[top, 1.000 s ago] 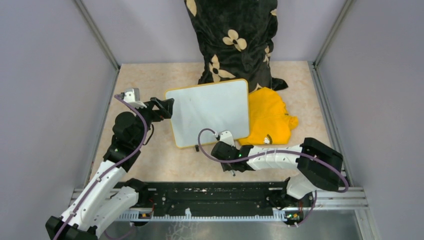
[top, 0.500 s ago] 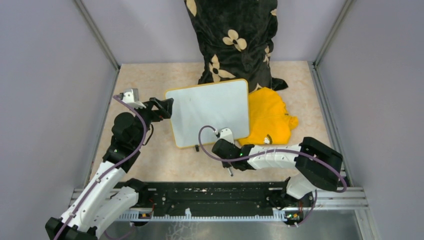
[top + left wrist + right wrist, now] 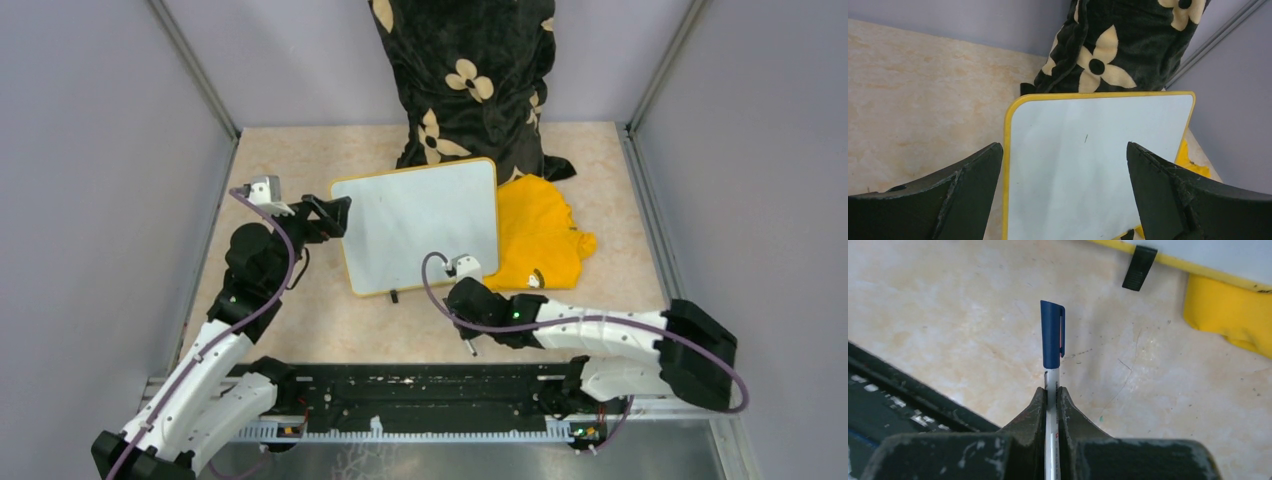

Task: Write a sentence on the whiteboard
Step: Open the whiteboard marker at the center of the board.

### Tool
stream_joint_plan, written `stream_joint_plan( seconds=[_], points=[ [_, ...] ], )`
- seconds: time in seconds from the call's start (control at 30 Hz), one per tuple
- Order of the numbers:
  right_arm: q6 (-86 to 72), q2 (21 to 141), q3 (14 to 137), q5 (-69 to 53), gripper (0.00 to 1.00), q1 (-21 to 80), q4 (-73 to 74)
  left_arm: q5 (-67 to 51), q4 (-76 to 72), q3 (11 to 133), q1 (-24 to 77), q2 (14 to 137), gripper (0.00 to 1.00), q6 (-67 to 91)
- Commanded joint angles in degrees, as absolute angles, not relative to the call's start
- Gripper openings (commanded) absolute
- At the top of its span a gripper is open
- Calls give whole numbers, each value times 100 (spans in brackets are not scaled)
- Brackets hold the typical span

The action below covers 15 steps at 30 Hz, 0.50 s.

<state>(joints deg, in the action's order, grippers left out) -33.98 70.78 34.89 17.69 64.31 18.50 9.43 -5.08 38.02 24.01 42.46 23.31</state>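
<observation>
The step in hand looks like readying the marker (image 3: 1051, 375), not writing yet: the right pincer (image 3: 1051, 391) is clamped narrow on its white barrel, low over the surface (image 3: 330, 320) near the front rail, and the blue cap (image 3: 1052, 335) is on and points ahead of the fingers. The whiteboard (image 3: 420, 225) lies flat mid-surface, its right edge over a yellow cloth (image 3: 540, 235) and its far edge just beside a floral fabric (image 3: 465, 80). It carries no words, only a tiny dark fleck seen from the left wrist. The left pincer (image 3: 335, 215) stands wide at the board's left edge, gripping nothing. The next move probably calls for getting the cap off, likely by bringing it to the idle left pincer for a straight pull, then carrying the tip to the board's upper left. From above, most of the marker is hidden under the right wrist, which also covers the board's near right corner. Whether the marker rests on the surface or hangs clear cannot be told, but the left fingers do not touch the frame. One black clip (image 3: 1139, 267) shows on the near edge.
</observation>
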Motion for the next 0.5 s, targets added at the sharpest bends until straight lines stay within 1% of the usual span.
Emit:
stream_joint_plan(
  seconds=[0.0,0.13,0.23,0.3,0.37,0.47],
  points=[
    [-3054,6091,3638,1579,0,6429,1856,620,-865,3781,2426,4279,99,2470],
    [-2888,5282,3639,1519,0,6443,1815,491,-1022,3729,2426,4271,99,2730],
    [-2782,4758,3558,1479,0,6442,1385,62,-1532,3522,2500,4208,99,2789],
    [-2732,4429,3439,1435,0,6447,826,-602,-1805,3468,2599,4176,99,2834],
    [-2802,4113,3249,1498,0,6442,160,-1622,-2022,3524,2638,4234,99,2835],
    [-2857,3896,2948,1427,0,6447,-848,-2771,-2035,3717,2637,4473,99,3195]
  ],
)
